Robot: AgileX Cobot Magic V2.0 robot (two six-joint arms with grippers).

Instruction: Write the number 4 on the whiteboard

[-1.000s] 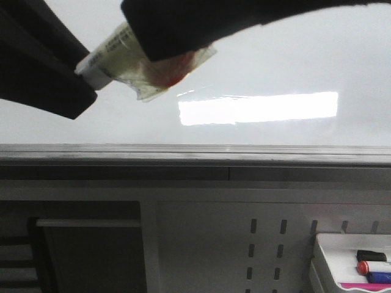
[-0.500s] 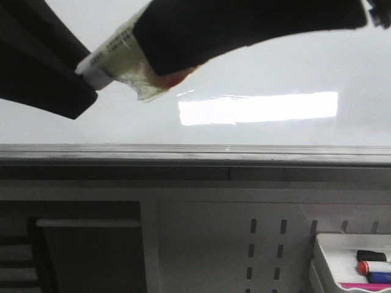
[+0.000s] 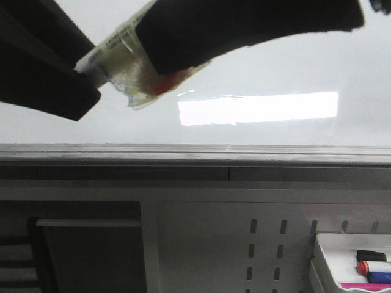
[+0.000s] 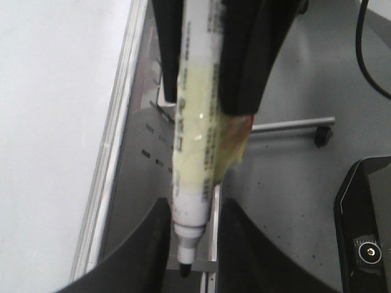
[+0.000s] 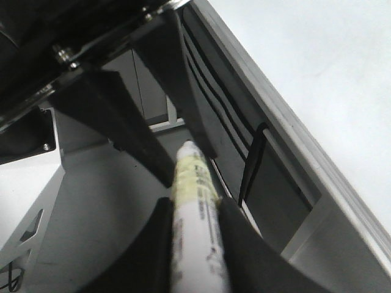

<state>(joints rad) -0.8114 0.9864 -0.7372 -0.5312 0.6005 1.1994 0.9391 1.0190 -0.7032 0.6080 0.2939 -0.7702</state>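
A white marker (image 3: pixel 116 49) wrapped in yellowish tape hangs in front of the whiteboard (image 3: pixel 275 67). My right gripper (image 3: pixel 174 58) is shut on its barrel, and the right wrist view shows the marker (image 5: pixel 195 183) pinched between both fingers of that gripper (image 5: pixel 195 204). The marker's bare black tip (image 4: pixel 184 268) lies between the fingers of my left gripper (image 4: pixel 194 210), which stand apart from it with a gap, so it is open. In the front view the left gripper (image 3: pixel 85 68) sits at the marker's tip end. No number 4 shows on the visible board.
A grey metal rail (image 3: pixel 195 152) runs along the board's lower edge. At the lower right stands a white tray (image 3: pixel 327 247) holding several markers (image 3: pixel 372 267). A perforated panel (image 3: pixel 263 244) lies below the rail. A black device (image 4: pixel 366 232) and a wheeled stand leg (image 4: pixel 293 125) are on the floor.
The right gripper has shifted and turned slightly, tilting the marker so its taped part hangs a little lower and further left. The left gripper has barely moved.
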